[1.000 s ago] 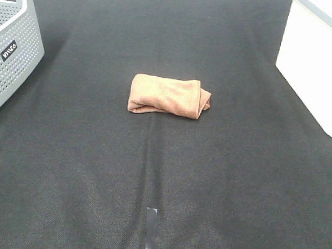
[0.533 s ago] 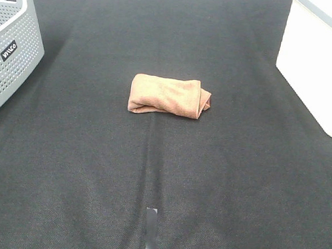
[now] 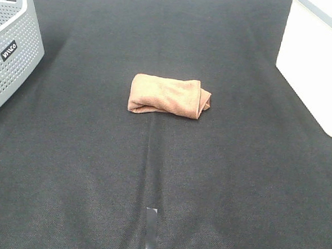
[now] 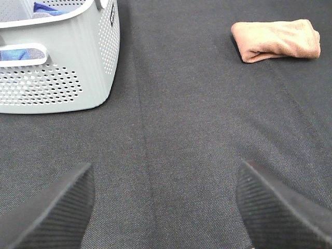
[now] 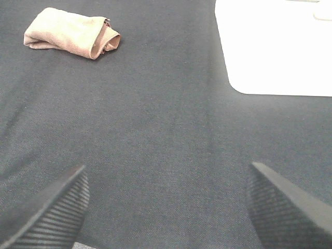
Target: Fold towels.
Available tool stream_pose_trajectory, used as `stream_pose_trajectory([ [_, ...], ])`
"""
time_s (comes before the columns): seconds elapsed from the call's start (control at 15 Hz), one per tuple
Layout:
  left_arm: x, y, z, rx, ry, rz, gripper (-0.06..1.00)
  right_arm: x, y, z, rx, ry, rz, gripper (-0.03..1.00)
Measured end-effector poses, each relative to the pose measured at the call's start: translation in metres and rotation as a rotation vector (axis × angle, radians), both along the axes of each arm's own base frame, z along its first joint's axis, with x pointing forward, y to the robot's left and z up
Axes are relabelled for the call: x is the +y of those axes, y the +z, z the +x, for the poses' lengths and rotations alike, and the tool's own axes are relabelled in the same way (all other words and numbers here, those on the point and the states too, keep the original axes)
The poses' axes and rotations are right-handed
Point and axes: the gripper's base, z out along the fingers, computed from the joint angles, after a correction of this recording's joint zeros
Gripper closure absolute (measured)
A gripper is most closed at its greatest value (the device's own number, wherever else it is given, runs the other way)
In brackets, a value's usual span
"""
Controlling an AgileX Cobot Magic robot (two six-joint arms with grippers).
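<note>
Even, diffuse overhead light falls across the dark tabletop (image 3: 95, 171), leaving only a thin, soft shadow under the folded towel (image 3: 169, 96). The white surface (image 3: 319, 60) at right is overexposed, its detail washed out in both the exterior and right wrist views. The wrist views are grainy, with the near claw fingertips (image 4: 49, 210) slightly soft.

towel (image 3: 169, 96) mid-cloth (image 3: 151, 174), basket (image 3: 10, 47) far left, white slab (image 3: 319, 66) far right
</note>
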Motion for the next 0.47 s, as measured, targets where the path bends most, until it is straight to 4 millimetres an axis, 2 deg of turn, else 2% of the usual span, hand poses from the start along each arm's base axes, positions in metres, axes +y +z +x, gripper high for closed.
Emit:
stream_pose_trajectory([
  [0.47, 0.0000, 0.0000, 0.0000, 0.000, 0.000, 0.000, 0.22, 0.0000, 0.0000, 0.0000, 0.000, 0.000, 0.000, 0.19],
])
